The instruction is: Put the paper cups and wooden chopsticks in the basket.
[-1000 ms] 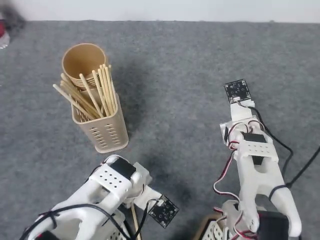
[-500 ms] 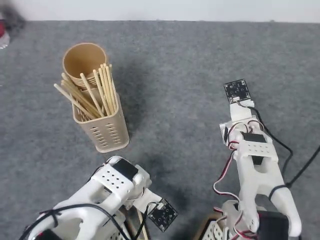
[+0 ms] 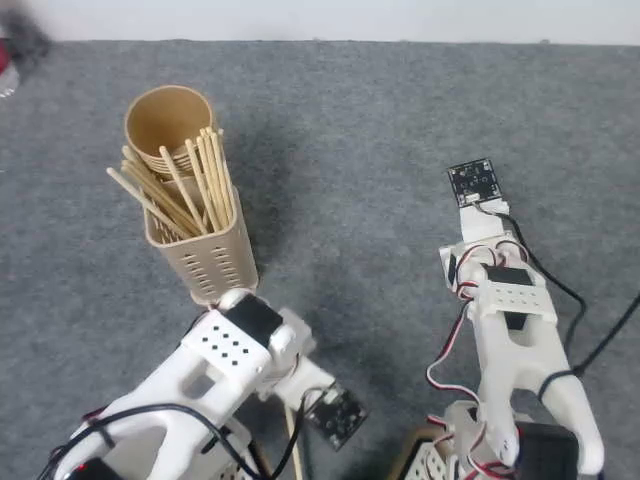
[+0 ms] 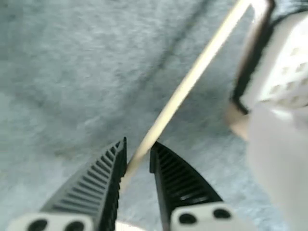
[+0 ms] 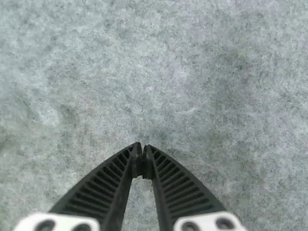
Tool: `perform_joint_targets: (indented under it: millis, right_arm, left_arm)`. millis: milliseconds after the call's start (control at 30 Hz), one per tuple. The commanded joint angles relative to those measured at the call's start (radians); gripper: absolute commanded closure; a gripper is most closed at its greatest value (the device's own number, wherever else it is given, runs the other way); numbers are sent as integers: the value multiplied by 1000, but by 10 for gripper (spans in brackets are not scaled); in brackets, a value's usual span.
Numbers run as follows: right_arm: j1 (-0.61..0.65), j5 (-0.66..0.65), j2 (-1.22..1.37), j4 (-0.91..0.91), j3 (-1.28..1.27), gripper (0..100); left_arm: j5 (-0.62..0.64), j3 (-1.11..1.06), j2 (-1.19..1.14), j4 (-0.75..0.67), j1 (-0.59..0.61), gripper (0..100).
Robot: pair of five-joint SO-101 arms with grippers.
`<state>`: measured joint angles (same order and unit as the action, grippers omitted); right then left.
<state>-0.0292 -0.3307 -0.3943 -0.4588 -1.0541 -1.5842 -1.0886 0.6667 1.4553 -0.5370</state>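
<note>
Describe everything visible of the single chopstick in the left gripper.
The chopstick is a thin, straight, pale stick that looks wooden, plain and unmarked. The left gripper is shut on one end, with black ribbed fingers on either side. The rest juts out slantwise, seemingly off the grey carpet. In the high view it shows under that arm, apart from the basket.

No legible text, no labels or numbers, no brands or signs anywhere
</note>
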Motion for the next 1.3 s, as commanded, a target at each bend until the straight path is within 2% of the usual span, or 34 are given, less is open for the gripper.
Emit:
perform_joint_targets:
  millis: [0,200,400,533,767,833,967,1133,1267]
  right_arm:
    - [-7,5,-4,10,3,979]
    - [-7,5,-4,10,3,979]
    - [-7,5,-4,10,2,979]
    - [-7,5,-4,10,2,979]
    - [-12,8,-4,12,2,980]
    - [-13,8,-5,12,2,980]
    - [-61,18,-16,16,6,982]
    - [-196,226,-16,21,40,982]
    - [-211,244,-16,21,43,982]
  left_arm:
    - [112,188,8,-37,29,988]
    - [117,320,8,-37,127,991]
    - [-20,547,8,-14,273,991]
    - [-26,622,0,64,284,990]
    - [-12,647,9,51,293,990]
    - [61,704,9,3,322,990]
    - [259,816,8,-193,411,990]
    - [405,835,8,-394,551,989]
    - [643,834,0,-465,586,989]
